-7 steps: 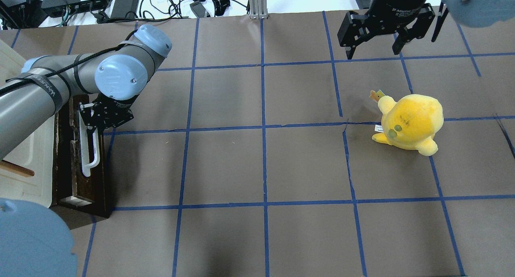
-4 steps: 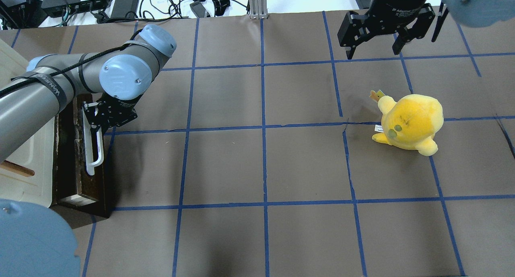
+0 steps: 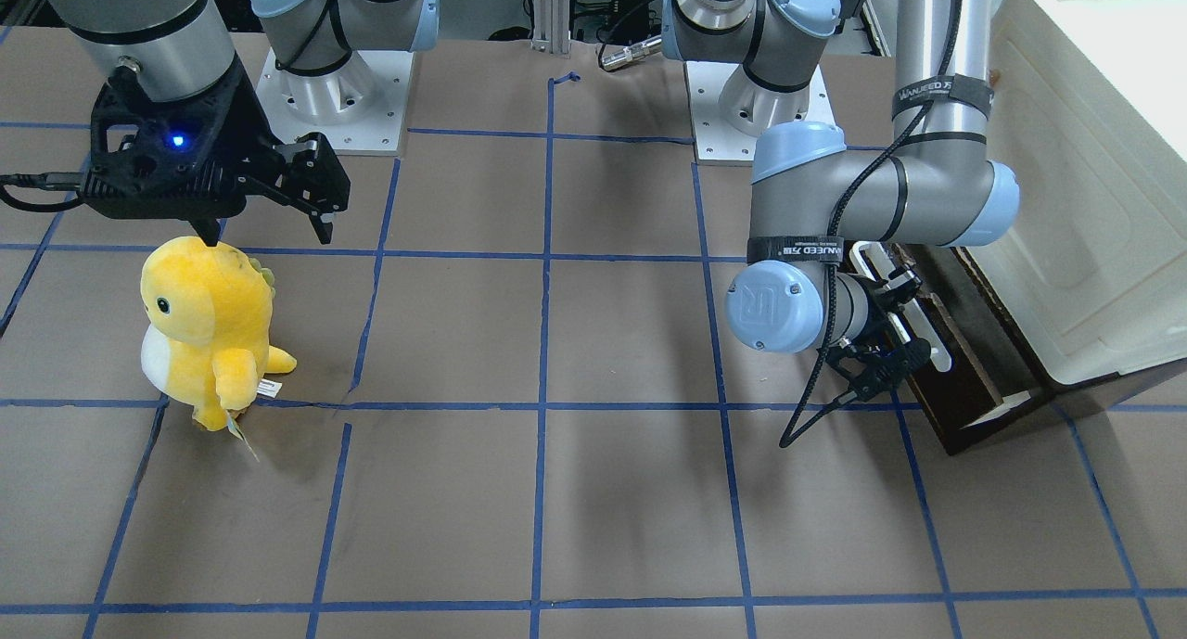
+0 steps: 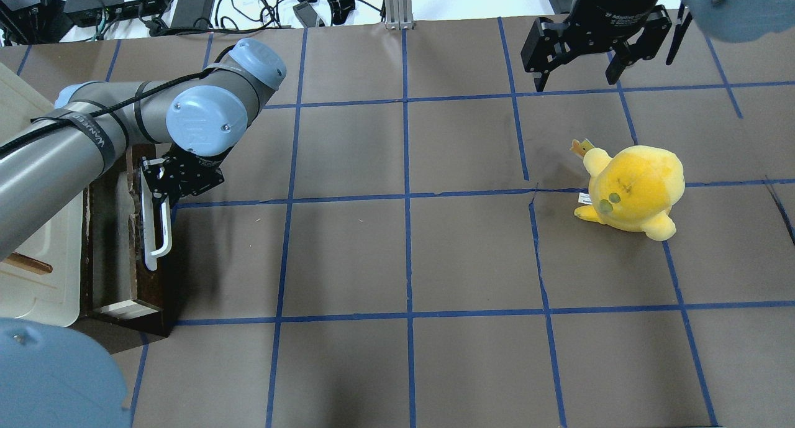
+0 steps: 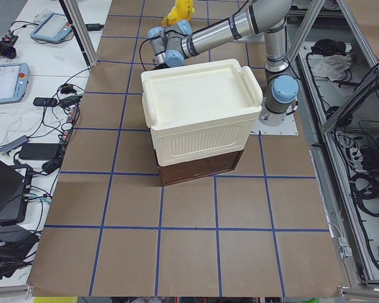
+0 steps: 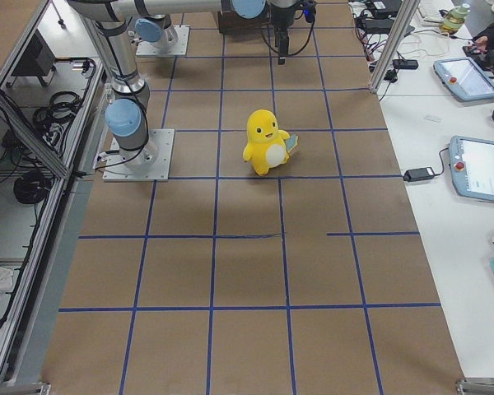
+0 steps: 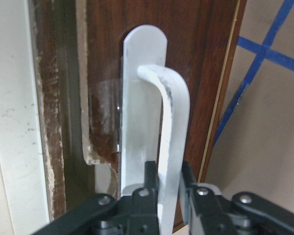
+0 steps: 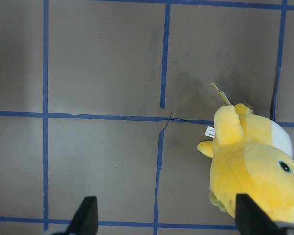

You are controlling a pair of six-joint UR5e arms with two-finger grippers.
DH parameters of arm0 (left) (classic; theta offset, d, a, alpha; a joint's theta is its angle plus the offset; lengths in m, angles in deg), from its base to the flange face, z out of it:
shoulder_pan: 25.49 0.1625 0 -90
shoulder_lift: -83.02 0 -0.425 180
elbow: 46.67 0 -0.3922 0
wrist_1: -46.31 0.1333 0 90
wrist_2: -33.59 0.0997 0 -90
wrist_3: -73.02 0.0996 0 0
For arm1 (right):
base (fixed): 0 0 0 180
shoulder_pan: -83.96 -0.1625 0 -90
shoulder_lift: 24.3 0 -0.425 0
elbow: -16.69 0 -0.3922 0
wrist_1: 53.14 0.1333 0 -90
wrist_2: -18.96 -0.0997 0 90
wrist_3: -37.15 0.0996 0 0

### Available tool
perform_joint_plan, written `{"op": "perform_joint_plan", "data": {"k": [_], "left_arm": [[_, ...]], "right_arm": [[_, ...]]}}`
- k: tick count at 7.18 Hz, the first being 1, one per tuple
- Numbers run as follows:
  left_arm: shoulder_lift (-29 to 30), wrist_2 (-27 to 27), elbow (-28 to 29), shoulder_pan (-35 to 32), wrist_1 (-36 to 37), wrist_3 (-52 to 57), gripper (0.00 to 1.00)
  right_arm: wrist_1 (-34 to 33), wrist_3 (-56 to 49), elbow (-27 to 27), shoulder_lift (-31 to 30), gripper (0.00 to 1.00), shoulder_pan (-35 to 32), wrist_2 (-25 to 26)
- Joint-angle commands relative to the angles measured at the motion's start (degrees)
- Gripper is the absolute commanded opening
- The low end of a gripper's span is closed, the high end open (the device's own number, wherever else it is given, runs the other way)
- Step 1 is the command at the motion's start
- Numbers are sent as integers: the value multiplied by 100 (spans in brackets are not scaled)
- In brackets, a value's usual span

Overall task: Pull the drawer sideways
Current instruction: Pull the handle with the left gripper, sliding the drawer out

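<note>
Left gripper [image 7: 169, 176] is closed tight on the far end of the white handle [image 7: 171, 127], one finger on each side of the bar. The drawer [image 4: 141, 285] sits at the table's [image 4: 404, 260] left edge under the cream box [image 5: 199, 107]. Its dark front stands out from the box, with pale tray showing between them. Nothing stands on the paper just right of the drawer front. Right gripper [image 4: 576, 80] hangs wide open and empty at the far right, above the paper. The yellow plush toy [image 4: 630, 186] stands just near of it, well apart from the drawer.
</note>
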Motion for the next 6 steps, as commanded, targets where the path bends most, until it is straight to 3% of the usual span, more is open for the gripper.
{"op": "perform_joint_plan", "data": {"k": [1, 6], "left_arm": [[8, -28, 36, -117, -40, -52, 8], [26, -133, 141, -214, -119, -61, 8]], "right_arm": [[0, 0, 0, 0, 100, 0, 2], [0, 0, 0, 0, 100, 0, -7]]}}
